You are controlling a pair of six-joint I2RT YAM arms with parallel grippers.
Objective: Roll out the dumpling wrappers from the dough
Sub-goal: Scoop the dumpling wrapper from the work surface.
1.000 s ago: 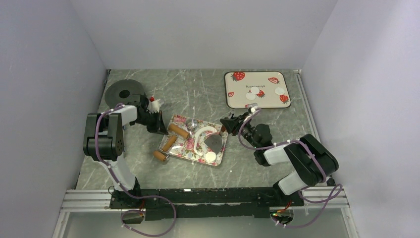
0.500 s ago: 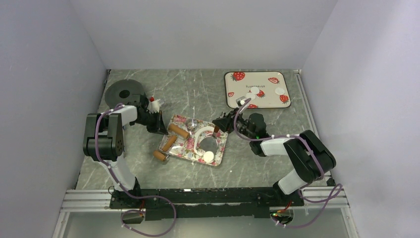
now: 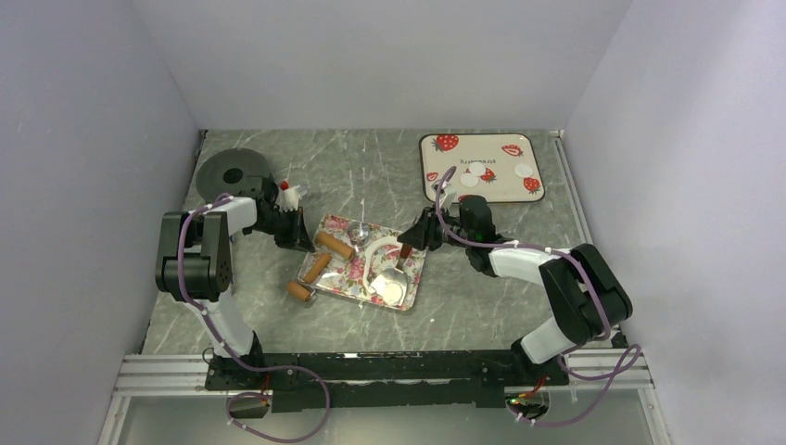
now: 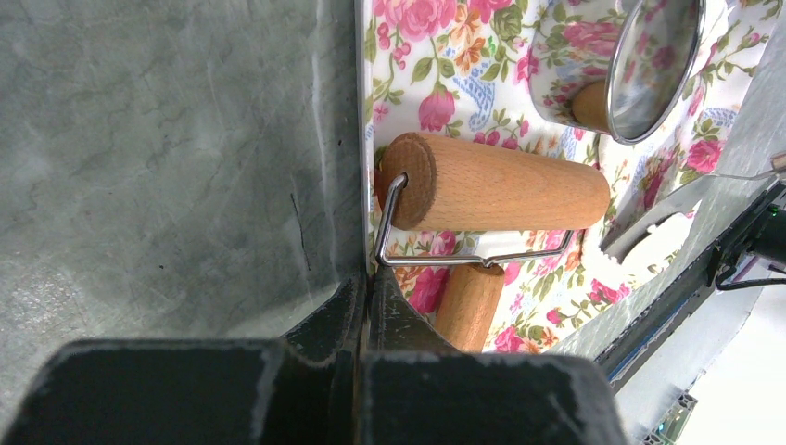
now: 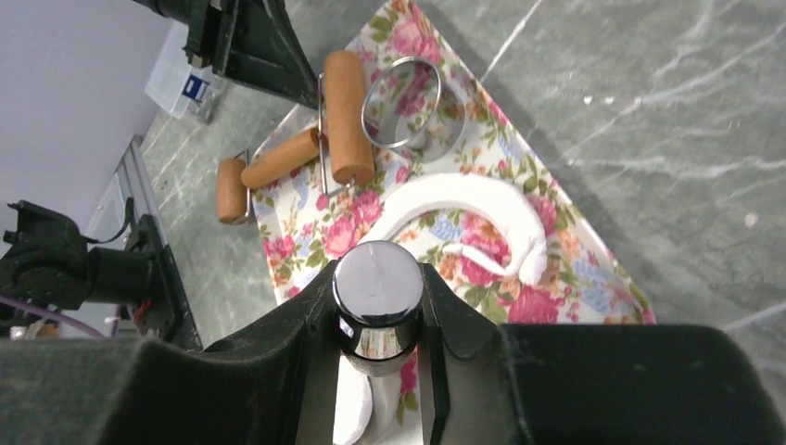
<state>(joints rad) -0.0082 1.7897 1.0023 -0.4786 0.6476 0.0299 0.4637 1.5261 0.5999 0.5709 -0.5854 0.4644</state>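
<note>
Where the desk (image 3: 463,306) reaches its near edge, a metal rail (image 3: 167,371) carries both arm bases. From there the grey marbled top runs back between pale walls (image 3: 371,65) on three sides.

Just beyond the bases, a flowered tray (image 3: 345,278) lies between the two sets of fingers. The left fingers (image 4: 366,306) are pressed together right at the tray's rim; whether the rim is nipped between them I cannot tell. Straight ahead of their tips lies a wooden rolling pin (image 4: 500,185) in its wire frame. Farther out from them sits a metal ring cutter (image 4: 649,65).

The right fingers (image 5: 320,306) hang over the opposite side of the tray, clamped on the shiny-capped handle of a spatula (image 5: 378,297). Its blade end points down toward the tray. Just short of these fingers, on the near part of the tray, lies one dumpling wrapper (image 3: 394,292). Ahead of their tips a curved strip of dough (image 5: 463,199) rests on the flowers, with the cutter and pin past it.

Behind the right fingers, toward the back wall, a strawberry tray (image 3: 505,190) holds more dumpling wrappers (image 3: 524,170), well apart from the fingers. Past the left fingers stands a small white and red object (image 3: 290,193), too small to make out. A black disc (image 3: 232,170) lies beyond it, near the far left corner.
</note>
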